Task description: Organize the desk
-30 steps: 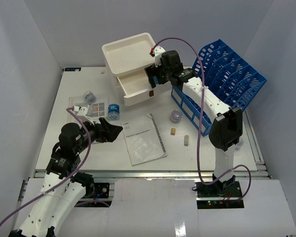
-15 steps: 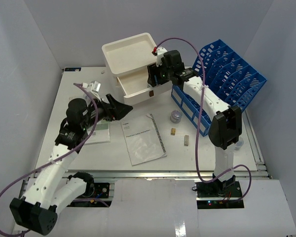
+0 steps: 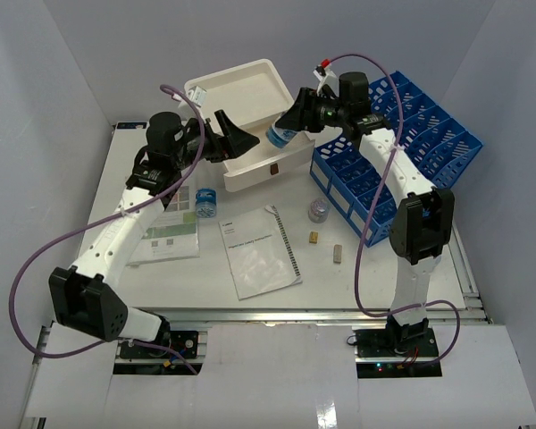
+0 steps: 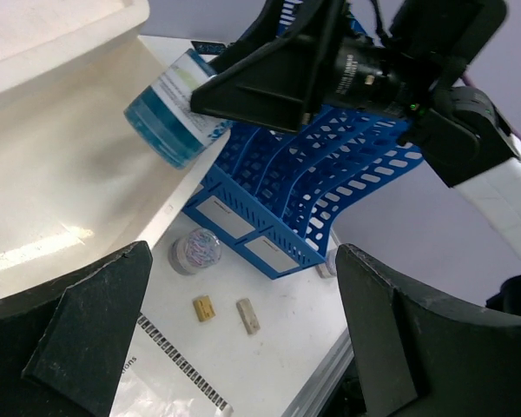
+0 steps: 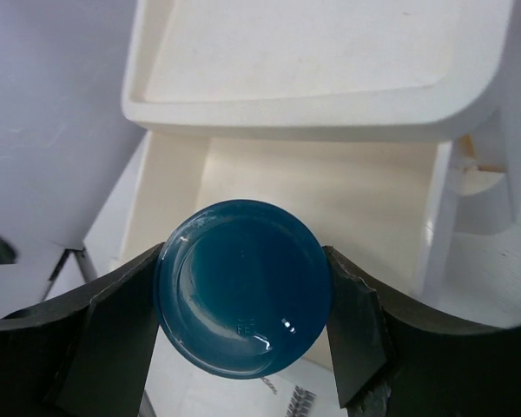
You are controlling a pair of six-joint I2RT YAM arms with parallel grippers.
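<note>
From above, the desk spread under both arms, its rail at the near edge. The left gripper hung spread wide over the open drawer of the white box. The right gripper pinched a blue jar above the drawer's right end, beside the blue rack. On the desk lay a booklet, a sheet, a second jar, a clear jar and two blocks.

In the left wrist view, its fingers stood far apart; the held jar hung tilted over the drawer's edge.

In the right wrist view, both fingers pressed the jar's sides, the drawer below.
</note>
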